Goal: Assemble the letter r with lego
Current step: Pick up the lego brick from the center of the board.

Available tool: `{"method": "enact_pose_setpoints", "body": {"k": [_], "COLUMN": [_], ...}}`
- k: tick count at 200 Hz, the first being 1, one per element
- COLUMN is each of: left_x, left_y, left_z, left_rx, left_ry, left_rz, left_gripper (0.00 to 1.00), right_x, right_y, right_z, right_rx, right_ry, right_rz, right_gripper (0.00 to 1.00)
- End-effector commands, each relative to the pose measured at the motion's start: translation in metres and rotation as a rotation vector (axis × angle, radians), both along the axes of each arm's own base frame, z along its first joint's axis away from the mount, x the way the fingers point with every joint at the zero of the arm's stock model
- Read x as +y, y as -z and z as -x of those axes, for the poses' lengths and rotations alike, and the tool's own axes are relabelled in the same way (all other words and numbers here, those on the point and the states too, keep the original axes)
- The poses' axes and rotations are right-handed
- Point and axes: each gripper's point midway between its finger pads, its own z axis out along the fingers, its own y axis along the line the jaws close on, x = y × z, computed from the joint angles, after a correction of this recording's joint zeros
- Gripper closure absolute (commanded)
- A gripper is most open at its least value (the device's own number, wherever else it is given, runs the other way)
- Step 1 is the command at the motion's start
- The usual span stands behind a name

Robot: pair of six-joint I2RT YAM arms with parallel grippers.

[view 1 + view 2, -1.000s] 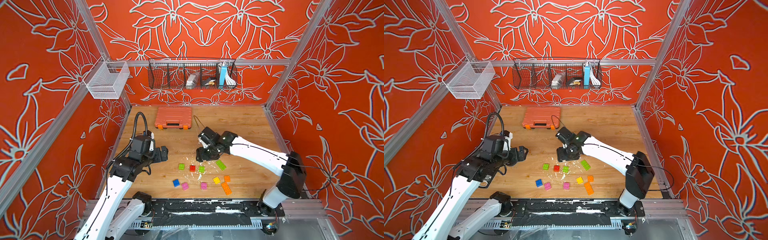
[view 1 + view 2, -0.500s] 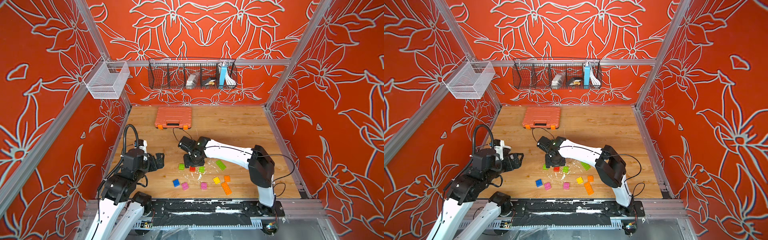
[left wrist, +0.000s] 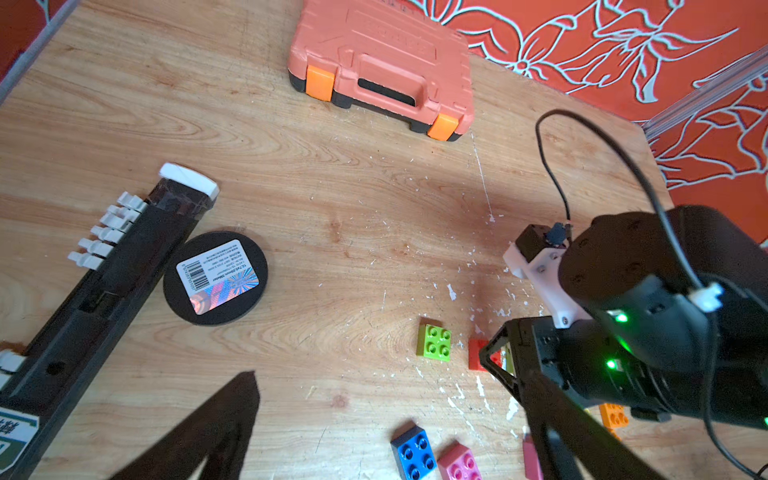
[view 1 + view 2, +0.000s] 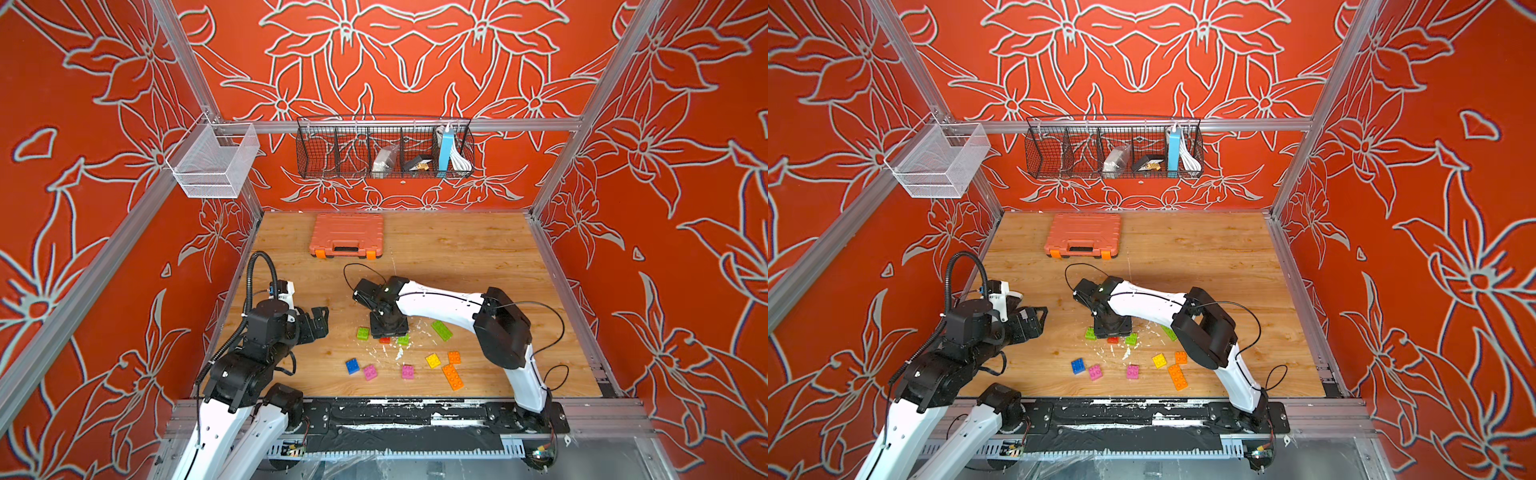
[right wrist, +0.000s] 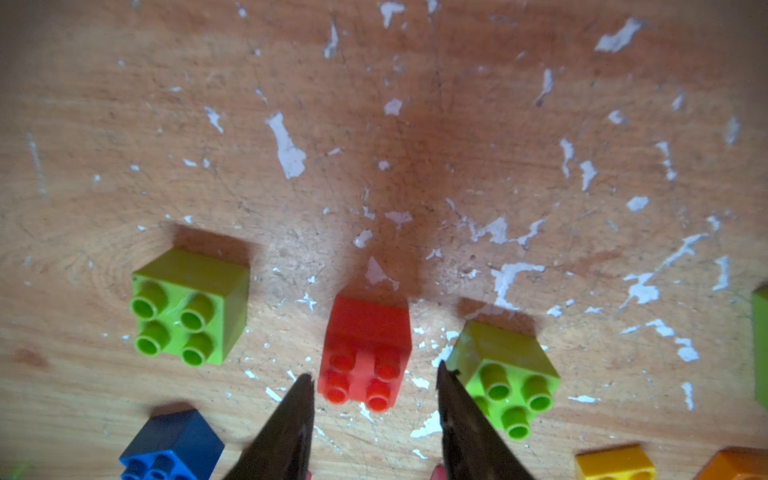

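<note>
Right gripper (image 5: 374,371) is low over the table (image 4: 457,257), jaws part-open straddling the red brick (image 5: 365,332). Not clamped, a gap shows on one side. Green brick (image 5: 189,305) sits on one side, second green brick (image 5: 505,365) on the other, both clear of it. Left gripper (image 4: 323,322) is spread wide, empty, off to the table's left.

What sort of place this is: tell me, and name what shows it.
Probably a robot lab work cell: an aluminium frame boxes in a wooden tabletop, a left arm and right arm mount at its front edge, and a wire basket hangs on the back rail.
</note>
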Motion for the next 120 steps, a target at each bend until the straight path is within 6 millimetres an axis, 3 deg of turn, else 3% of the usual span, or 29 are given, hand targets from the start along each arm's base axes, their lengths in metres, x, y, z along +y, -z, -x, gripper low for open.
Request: {"method": "enact_pose_setpoints", "body": {"k": [1,120], "left_x": [0.0,-0.001], "left_y": [-0.005,-0.007], "left_z": [-0.001,0.0], "left_rx": [-0.035,-0.051], "left_ry": [0.008,0.016], "left_rz": [-0.007,-0.008], "left_gripper": [0.0,0.0], "right_x": [-0.002,-0.004], "right_y": [0.004,0.023], "right_z": [-0.001,0.001], "right_rx": [-0.004,0.021], "right_ry": [0.021,0.018], "right_rz": [0.036,0.085], "right_gripper": [0.5,0.61]}}
